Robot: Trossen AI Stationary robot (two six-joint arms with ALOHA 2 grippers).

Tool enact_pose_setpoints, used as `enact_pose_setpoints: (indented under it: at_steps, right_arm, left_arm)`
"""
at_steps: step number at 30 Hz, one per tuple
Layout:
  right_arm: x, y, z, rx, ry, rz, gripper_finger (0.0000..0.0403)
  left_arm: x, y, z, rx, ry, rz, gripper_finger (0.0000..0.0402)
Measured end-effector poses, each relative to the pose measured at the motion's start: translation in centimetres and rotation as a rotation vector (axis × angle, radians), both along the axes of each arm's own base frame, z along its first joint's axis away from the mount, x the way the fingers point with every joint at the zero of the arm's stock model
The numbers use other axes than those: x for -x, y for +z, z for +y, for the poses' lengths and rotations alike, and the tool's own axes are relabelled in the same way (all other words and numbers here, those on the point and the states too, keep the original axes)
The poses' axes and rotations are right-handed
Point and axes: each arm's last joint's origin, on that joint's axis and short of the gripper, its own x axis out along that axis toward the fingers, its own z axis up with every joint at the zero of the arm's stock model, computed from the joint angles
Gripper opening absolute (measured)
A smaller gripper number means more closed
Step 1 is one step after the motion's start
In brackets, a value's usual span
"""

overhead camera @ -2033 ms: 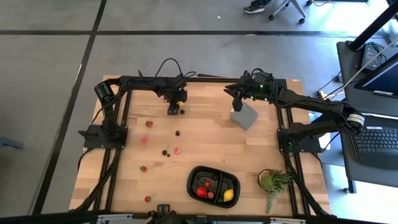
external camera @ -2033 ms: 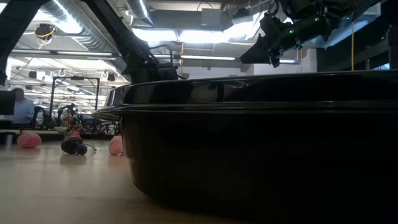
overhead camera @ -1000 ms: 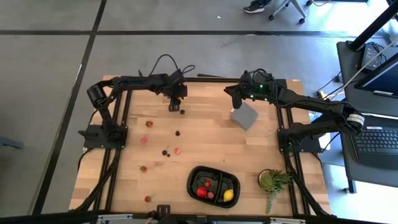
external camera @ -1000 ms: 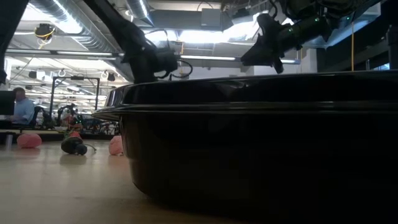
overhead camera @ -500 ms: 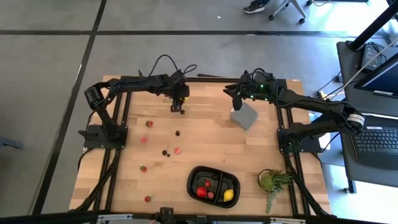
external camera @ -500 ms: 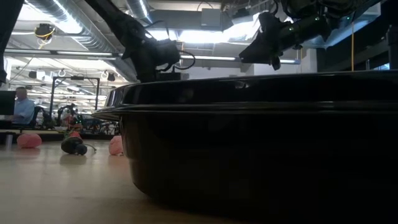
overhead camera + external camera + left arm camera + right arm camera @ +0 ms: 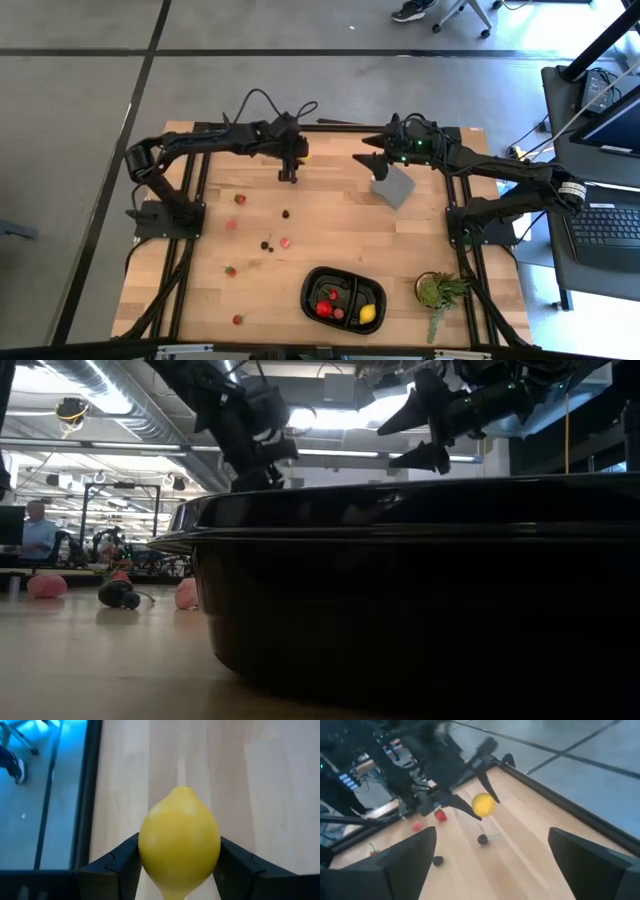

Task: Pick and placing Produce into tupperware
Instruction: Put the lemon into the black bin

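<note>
- Table (image 7: 330, 230): I see wide bare wood through the middle, so the run from the far edge down to the near edge looks unobstructed to me.
- Tupperware (image 7: 343, 299): black compartment tray, near edge, right of centre. It already holds a lemon (image 7: 367, 314) and red pieces; the space on the right, above the lemon, looks free for more.
- Grey block (image 7: 394, 184): sits just below the right gripper, off the direct line to the tray.
- Potted plant (image 7: 438, 291): beside the tray on its right. I'd approach from the left or from above.
- Right gripper (image 7: 369, 158): far edge, above the block, fingers spread wide, nothing in them. I read it as ready to take the lemon from the left gripper.
- Left gripper (image 7: 291, 164): far edge, centre-left, lifted off the wood, fingers closed partway around a second lemon (image 7: 179, 841), clamped across its widest part, which I judge stable for the carry.
- Loose produce: strawberries (image 7: 240, 199) and dark berries (image 7: 286, 213) scattered left of centre, well apart, not yet picked.
</note>
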Motion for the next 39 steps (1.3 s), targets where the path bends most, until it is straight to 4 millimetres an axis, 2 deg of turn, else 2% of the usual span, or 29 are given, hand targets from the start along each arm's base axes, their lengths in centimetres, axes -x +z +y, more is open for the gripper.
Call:
enact_pose_setpoints:
  at_steps: [3,8,15,20,27,39]
  right_arm:
    - [-0.1,-0.1,0.2,-0.012,-0.015,0.005,0.0368]
    - [-0.7,-0.2,1.3,-0.028,-0.049,0.006,0.0366]
    - [-2.7,-0.9,2.8,-0.074,-0.023,-0.039,0.0367]
    - [-4.5,-1.2,3.5,-0.095,0.093,-0.143,0.0367]
    - [-6.0,-2.6,3.5,-0.121,0.123,-0.122,0.0367]
    - [-8.2,-1.9,3.4,-0.083,0.147,-0.154,0.0367]
  left_arm:
    - [-0.2,0.9,-0.9,-0.015,-0.020,-0.033,0.0194]
    - [-0.8,2.6,-3.0,-0.042,-0.076,-0.118,0.0197]
    - [-1.9,4.5,-5.4,-0.111,-0.171,-0.252,0.0194]
    - [-2.4,4.9,-6.3,-0.129,-0.203,-0.299,0.0198]
    - [-3.1,5.4,-7.8,-0.173,-0.276,-0.339,0.0195]
    - [-3.4,5.8,-8.3,-0.211,-0.296,-0.383,0.0197]
